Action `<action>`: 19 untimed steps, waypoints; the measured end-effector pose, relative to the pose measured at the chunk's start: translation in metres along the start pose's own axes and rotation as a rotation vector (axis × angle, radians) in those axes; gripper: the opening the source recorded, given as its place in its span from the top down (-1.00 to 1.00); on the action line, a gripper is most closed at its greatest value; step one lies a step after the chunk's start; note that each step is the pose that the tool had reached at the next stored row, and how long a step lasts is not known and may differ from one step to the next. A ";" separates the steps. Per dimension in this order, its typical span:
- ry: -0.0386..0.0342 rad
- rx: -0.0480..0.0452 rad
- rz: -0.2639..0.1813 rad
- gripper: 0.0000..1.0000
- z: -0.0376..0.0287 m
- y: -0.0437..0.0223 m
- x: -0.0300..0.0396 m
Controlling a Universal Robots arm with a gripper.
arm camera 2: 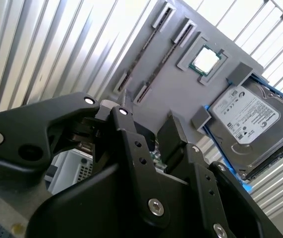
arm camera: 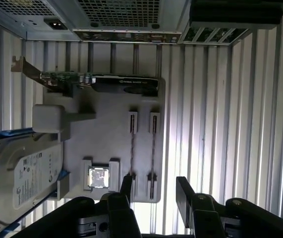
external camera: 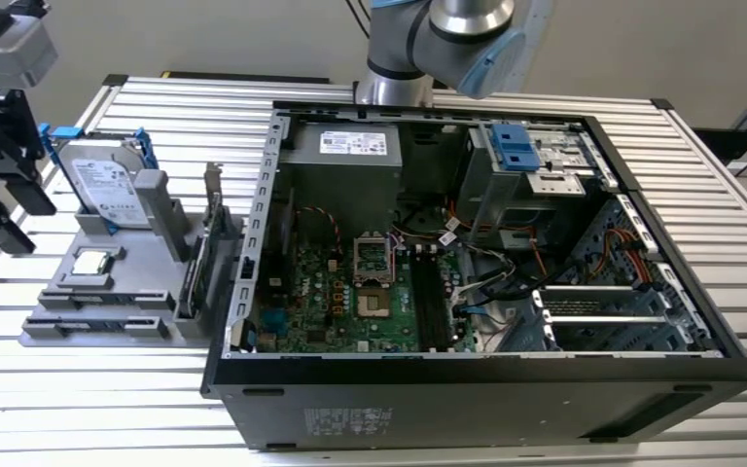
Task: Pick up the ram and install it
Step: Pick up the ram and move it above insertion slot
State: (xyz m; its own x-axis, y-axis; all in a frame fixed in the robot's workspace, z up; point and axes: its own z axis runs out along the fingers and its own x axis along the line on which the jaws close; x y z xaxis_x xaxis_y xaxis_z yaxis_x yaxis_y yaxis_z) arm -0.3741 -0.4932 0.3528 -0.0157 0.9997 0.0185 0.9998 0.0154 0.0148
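Grey fixture plate sits mid-left in the exterior frame, just beside the open PC case. On it, ram stick stands on edge in the slot next to the CPU; second ram stick is in the parallel slot just beside it. Plate also carries hard drive and graphics card. UR arm's gripper hangs at the exterior frame's left edge, above the plate, fingers spread, nothing between them.
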 end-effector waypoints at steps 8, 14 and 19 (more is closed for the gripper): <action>0.0014 0.0000 0.000 -1.00 0.0094 -0.0001 -0.0002; 0.0022 0.0000 0.000 -1.00 0.0155 -0.0001 -0.0003; 0.0022 0.0001 0.000 -1.00 0.0168 -0.0001 -0.0003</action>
State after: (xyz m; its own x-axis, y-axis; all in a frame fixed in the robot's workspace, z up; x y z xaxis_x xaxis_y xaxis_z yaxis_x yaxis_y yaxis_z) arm -0.3740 -0.4932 0.3360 -0.0157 0.9997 0.0207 0.9998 0.0154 0.0146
